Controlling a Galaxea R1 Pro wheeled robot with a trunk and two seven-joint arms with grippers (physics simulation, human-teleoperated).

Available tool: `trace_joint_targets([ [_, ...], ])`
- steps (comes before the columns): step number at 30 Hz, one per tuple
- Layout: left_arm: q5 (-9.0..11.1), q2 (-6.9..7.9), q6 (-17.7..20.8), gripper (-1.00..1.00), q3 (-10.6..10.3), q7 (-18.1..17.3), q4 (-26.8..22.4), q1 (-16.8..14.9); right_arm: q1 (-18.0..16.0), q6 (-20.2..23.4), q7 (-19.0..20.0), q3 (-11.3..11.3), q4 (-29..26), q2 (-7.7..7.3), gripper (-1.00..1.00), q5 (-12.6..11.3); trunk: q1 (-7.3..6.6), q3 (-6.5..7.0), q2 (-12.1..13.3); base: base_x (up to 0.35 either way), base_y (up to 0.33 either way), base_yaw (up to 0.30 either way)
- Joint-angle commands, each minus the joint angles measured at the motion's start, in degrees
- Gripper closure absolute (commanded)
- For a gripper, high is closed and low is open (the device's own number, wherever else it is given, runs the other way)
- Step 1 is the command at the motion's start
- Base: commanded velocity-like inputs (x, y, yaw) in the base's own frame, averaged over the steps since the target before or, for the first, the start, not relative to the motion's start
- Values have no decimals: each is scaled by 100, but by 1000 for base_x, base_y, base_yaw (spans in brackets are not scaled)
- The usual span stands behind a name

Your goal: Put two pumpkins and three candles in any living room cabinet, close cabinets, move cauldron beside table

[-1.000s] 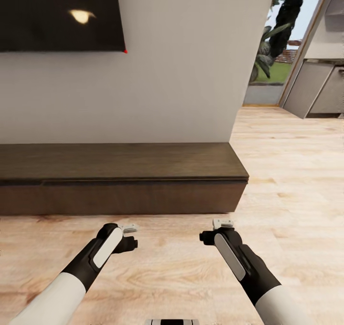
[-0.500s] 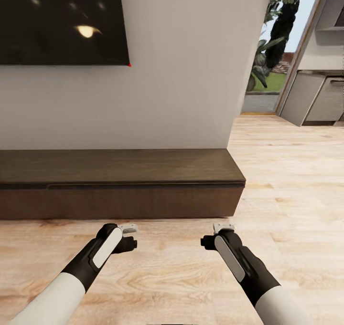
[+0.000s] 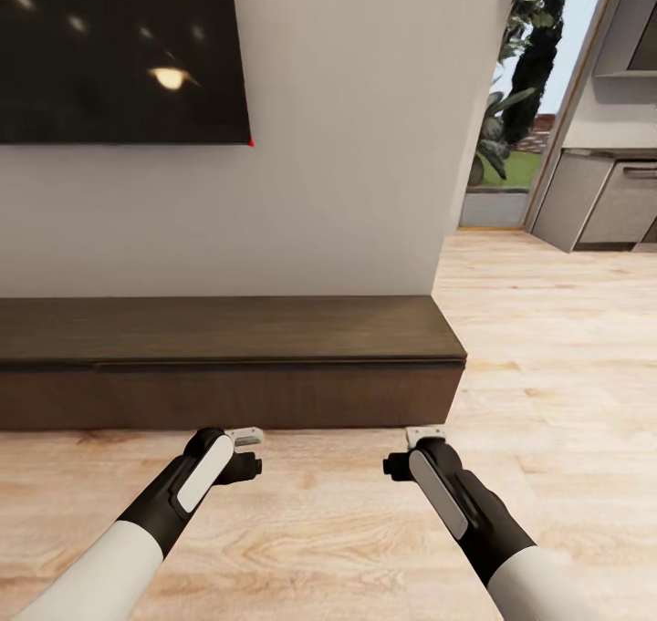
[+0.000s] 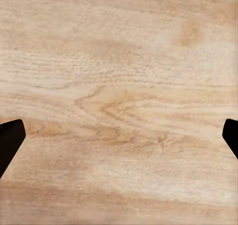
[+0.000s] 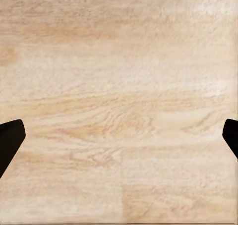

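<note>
both grippers hang low over the wooden floor (image 3: 547,347), spread wide and holding nothing; the left gripper (image 3: 245,450) sits at the end of its black-and-white arm (image 3: 173,498), and in the left wrist view its two dark fingertips (image 4: 10,140) stand far apart at the edges with bare floorboards between them; the right gripper (image 3: 415,448) is the same, its fingertips (image 5: 10,138) parted wide over plain wood grain, its arm (image 3: 465,512) reaching forward beside the other; the two grippers are well apart from each other and just in front of the cabinet, not touching it.

going by size: the pale wall (image 3: 347,147) rises behind everything; the floor runs from the arms out to the right; the cabinet (image 3: 228,366), long, low and dark brown, stands against the wall with its front shut and its top bare; a black screen (image 3: 119,56) hangs on the wall above the cabinet's left part, with light spots reflected in it; to the right, past the wall's corner, grey kitchen units (image 3: 602,201) and a green plant (image 3: 520,74) by a bright opening.
</note>
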Motion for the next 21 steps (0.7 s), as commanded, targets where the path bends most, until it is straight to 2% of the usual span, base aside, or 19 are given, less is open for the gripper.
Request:
trace_joint_targets([
  [1, 60, 5, 3, -100, -24, 58, -7, -4, -5, 41, -58, 20, -8, -7, -100, -62, -24, 13, 39, 0, 0, 0],
  [7, 60, 5, 6, -100, -24, 57, -7, -4, -5, 198, -44, -19, 14, -10, -100, -76, -155, 121, 280, 0, 0, 0],
  [21, 57, 7, 6, -100, -24, 57, -7, -4, -5, 238, -21, -33, 85, 8, -100, -104, -463, 372, 841, 0, 0, 0],
])
